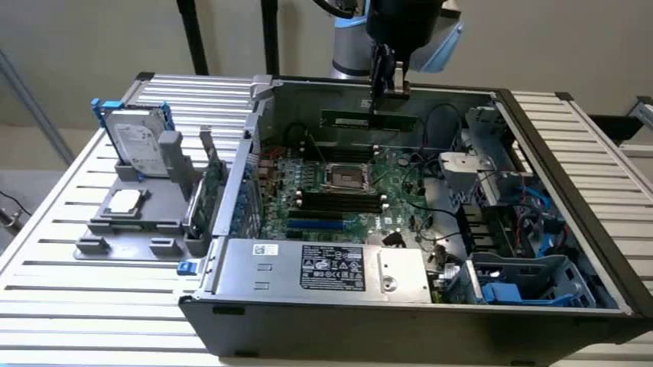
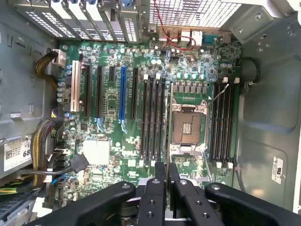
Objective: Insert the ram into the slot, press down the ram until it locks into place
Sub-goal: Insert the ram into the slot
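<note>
The ram (image 1: pixel 352 119), a thin green stick, hangs level above the open computer case, near its far wall. My gripper (image 1: pixel 388 95) comes down from above and is shut on the stick's upper edge, at about the middle of its length. In the wrist view the fingers (image 2: pixel 154 197) stand close together with a thin gap, and the gripper (image 2: pixel 167 167) looks down on the motherboard (image 2: pixel 108 155). Several parallel black slots (image 2: pixel 153 117) (image 1: pixel 337 202) lie beside the silver processor socket (image 2: pixel 188 128), well below the ram. A second group of black slots (image 2: pixel 222 120) lies on the socket's other side.
A hard drive in a blue bracket (image 1: pixel 138 141) and a grey fixture (image 1: pixel 128 222) stand at the exterior view's left, outside the case. Inside are the power supply (image 1: pixel 337 267), a drive cage with blue parts (image 1: pixel 521 283), cables (image 2: pixel 47 141) and a blue socket (image 2: pixel 123 92).
</note>
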`<control>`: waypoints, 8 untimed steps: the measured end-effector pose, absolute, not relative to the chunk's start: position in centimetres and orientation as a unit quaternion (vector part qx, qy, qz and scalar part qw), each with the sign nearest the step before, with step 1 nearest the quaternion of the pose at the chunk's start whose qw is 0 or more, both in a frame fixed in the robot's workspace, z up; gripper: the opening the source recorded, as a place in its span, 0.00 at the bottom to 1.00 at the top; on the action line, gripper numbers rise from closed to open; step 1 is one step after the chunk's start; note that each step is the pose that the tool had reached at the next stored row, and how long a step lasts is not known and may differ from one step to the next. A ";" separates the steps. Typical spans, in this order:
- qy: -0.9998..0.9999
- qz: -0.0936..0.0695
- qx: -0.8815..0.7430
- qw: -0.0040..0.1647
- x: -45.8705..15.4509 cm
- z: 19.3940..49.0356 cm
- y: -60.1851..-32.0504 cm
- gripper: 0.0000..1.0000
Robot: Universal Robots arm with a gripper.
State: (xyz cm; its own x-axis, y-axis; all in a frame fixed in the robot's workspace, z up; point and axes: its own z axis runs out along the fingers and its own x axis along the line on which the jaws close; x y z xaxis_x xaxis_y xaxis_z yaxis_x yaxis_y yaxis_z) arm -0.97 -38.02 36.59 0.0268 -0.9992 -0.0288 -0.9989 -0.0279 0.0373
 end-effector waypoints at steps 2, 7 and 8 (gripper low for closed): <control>-0.697 -0.023 0.717 0.003 -1.0 36.6 -38.0 0.14; -0.697 -0.024 0.717 0.003 -1.0 36.6 -38.0 0.14; -0.697 -0.024 0.717 0.003 -1.0 36.6 -38.0 0.14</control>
State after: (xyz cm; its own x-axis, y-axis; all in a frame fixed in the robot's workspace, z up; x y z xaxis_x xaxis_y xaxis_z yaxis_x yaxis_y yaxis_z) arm -0.97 -38.02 36.59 0.0268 -0.9992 -0.0293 -0.9989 -0.0279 0.0374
